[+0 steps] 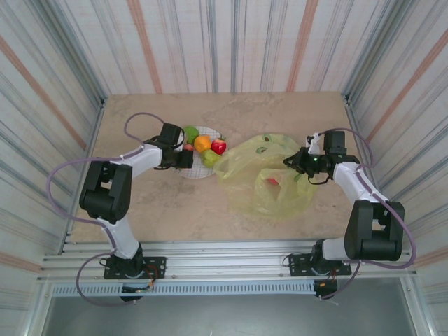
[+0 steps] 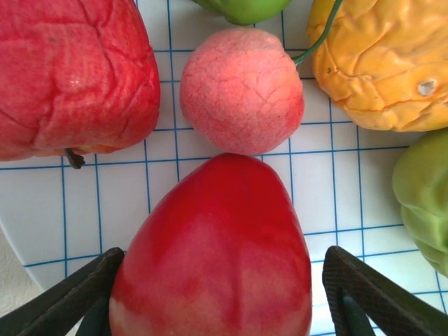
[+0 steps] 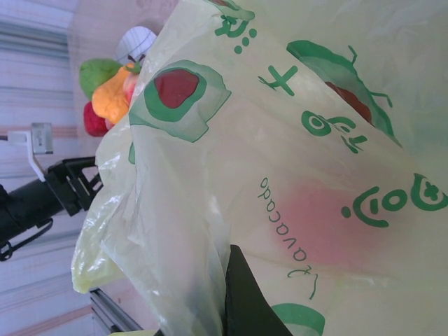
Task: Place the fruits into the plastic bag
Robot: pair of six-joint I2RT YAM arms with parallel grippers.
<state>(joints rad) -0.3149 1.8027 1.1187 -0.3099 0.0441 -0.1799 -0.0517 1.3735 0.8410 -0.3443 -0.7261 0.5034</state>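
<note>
My left gripper [image 2: 220, 280]: jaws apart around strawberry [image 2: 217, 231]; tapered, may squirt out on closing. Right gripper [image 1: 297, 162] at bag [image 1: 245, 168]: state cannot tell.

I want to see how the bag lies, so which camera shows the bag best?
Top external: the whole bag lies spread out beside the plate, a red fruit showing through it. The right wrist view gives a close stretch of it, print sharp, with a pink blur behind.
</note>
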